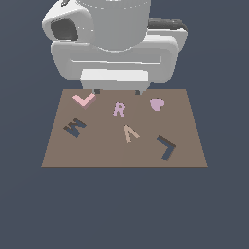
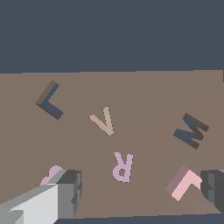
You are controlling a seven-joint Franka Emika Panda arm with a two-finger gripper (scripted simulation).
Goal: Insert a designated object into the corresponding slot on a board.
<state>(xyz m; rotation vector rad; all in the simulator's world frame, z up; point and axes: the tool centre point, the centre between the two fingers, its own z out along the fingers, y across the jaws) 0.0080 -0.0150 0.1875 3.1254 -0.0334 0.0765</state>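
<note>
Gripper fingers fill the near edge of the wrist view, spread wide and holding nothing. Over in the exterior view the arm's bulky white wrist hangs above the far edge of the brown board, pointing down. Just beside one fingertip lies the pink L-block, flat, pale, untouched. Well away from the gripper sits the dark L-slot, with a tan V between.

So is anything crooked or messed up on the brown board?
Nothing is broken or spilled. The pink L block just isn't in its L-shaped slot yet; the slot lies at the board's opposite corner. The M-shaped recess is empty too.
</note>
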